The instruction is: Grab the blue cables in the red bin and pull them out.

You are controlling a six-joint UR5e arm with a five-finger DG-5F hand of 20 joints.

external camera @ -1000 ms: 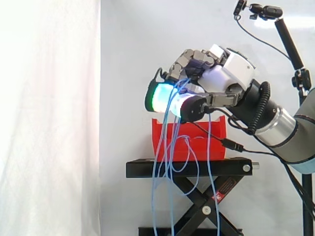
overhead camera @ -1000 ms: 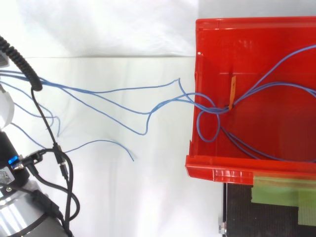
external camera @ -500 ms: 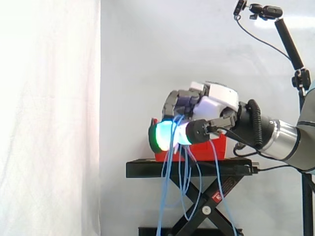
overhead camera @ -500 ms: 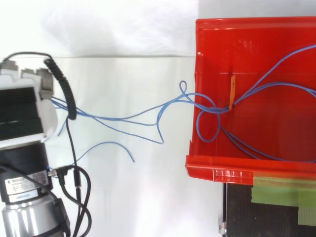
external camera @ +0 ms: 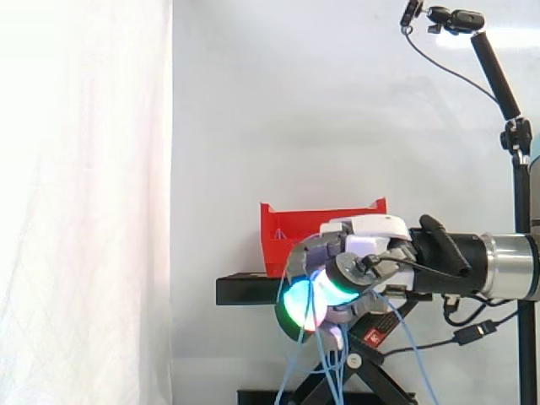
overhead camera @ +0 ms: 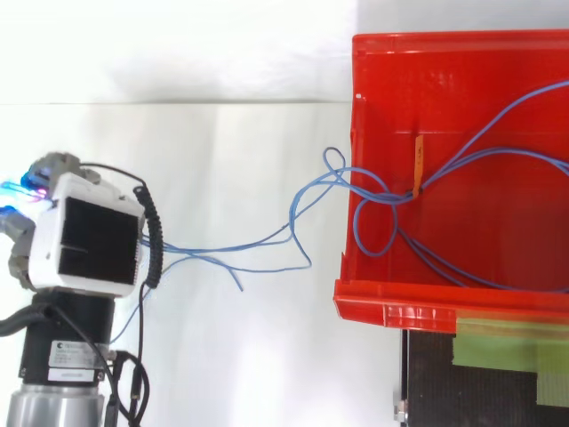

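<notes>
Several blue cables point(overhead camera: 388, 198) are clenched in my hand point(external camera: 354, 261), low in the middle of the side view, with my fingers curled round them in front of the black stand point(external camera: 245, 290). From above, they run from lower left to the red bin point(overhead camera: 356, 133) at right, where loops lie inside. I judge this as mid-pull. Next I need more travel away from the bin.
</notes>
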